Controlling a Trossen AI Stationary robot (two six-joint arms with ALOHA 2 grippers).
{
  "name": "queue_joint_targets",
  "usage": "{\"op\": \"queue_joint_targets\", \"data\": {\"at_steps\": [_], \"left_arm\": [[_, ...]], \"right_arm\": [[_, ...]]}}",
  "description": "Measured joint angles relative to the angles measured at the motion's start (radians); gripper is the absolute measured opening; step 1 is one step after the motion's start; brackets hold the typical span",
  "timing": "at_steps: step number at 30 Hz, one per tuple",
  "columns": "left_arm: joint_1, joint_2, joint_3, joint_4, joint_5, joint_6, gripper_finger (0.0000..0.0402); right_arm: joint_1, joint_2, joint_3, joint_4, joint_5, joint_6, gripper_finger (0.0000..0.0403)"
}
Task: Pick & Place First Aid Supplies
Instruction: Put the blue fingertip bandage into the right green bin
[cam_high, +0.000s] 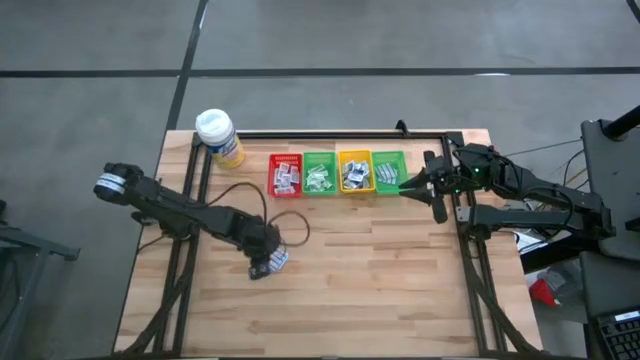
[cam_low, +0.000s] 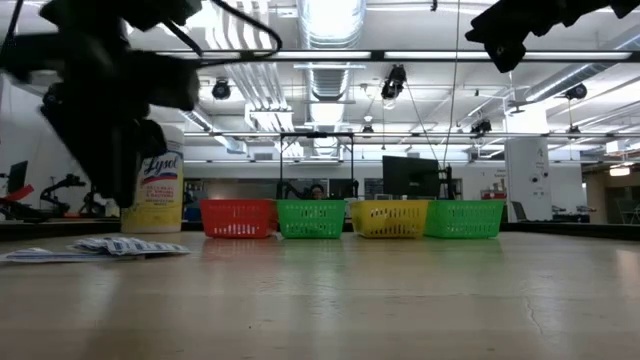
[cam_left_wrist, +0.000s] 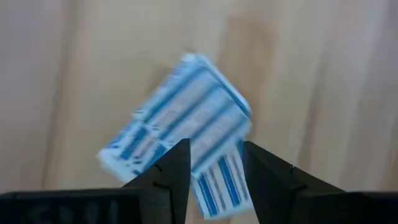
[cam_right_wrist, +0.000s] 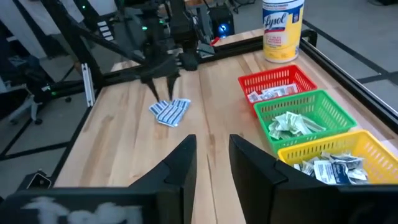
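Fingers apart, the left gripper (cam_high: 266, 262) hovers over flat white sachets with blue print (cam_high: 277, 260) lying on the pale wooden table (cam_high: 380, 290). Beyond them, red (cam_high: 285, 174), green (cam_high: 320, 173), yellow (cam_high: 355, 172) and green (cam_high: 389, 171) plastic mesh bins hold more packets; the right gripper (cam_high: 408, 185), fingers parted, waits beside the row's end.

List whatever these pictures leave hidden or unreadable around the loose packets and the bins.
- Blue-striped packets: print blurred in the left wrist view, too small in the high view; their count is unclear.
- Left gripper: open over the packets; it does not touch them.
- Bin contents: hidden by the walls of the bins in the low view.
- Right gripper: open, empty; its nearest bin, the green bin, lies outside the right wrist view.
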Motion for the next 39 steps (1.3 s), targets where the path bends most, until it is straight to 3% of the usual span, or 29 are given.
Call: {"op": "queue_joint_targets", "data": {"at_steps": [6,10,16,26,39], "left_arm": [[-0.103,0.0,0.006,-0.037,-0.003,0.217,0.0138],[-0.121,0.0,-0.001,-0.036,-0.081,0.308,0.0138],[-0.117,0.018,-0.005,-0.032,-0.101,0.334,0.0138],[-0.117,0.152,0.019,0.019,-0.104,0.371,0.0138],[-0.12,0.229,0.061,0.026,-0.179,0.367,0.0138]], "right_arm": [[0.0,0.007,0.0,-0.002,0.0,-0.002,0.0081],[0.0,0.006,0.0,-0.001,0.0,-0.001,0.0078],[0.0,0.006,0.0,-0.001,-0.001,-0.003,0.0082],[0.0,0.006,0.0,-0.001,-0.001,-0.001,0.0094],[0.0,0.007,0.0,-0.001,-0.002,0.0,0.0074]]}}
